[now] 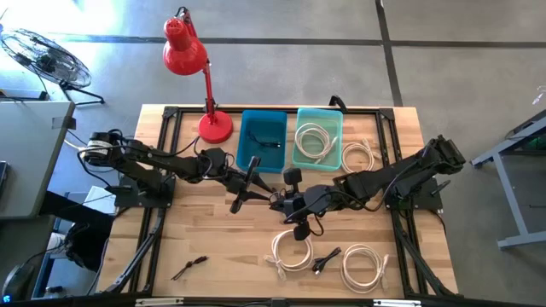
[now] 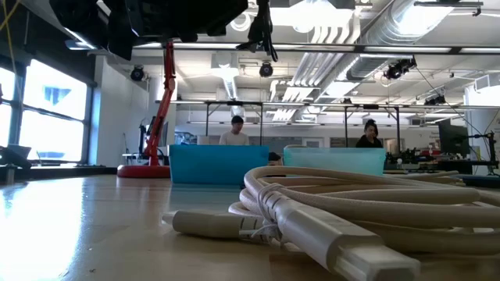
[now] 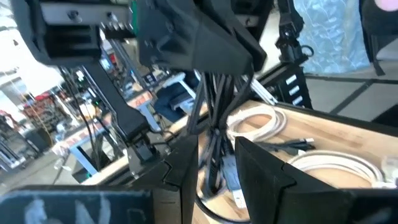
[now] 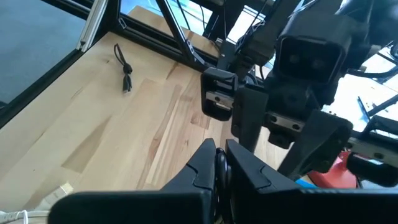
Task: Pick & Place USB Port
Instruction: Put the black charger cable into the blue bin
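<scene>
Red desk lamp (image 1: 189,60) standing at the far left corner of the wooden surface (image 1: 205,234), base beside the bins. Metal fan (image 1: 47,58) on the concrete floor, well left of the surface. Grey table edge (image 1: 520,145) off to the right. Two people (image 2: 237,129) seated far behind in the room, under exposed ceiling ducts (image 2: 367,43) and bright windows (image 2: 47,109).

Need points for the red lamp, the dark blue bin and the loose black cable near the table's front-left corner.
red lamp (image 1: 182,47), high view, on its shade.
dark blue bin (image 1: 248,152), high view, on its floor.
black cable (image 1: 188,267), high view, mid-length.
</scene>
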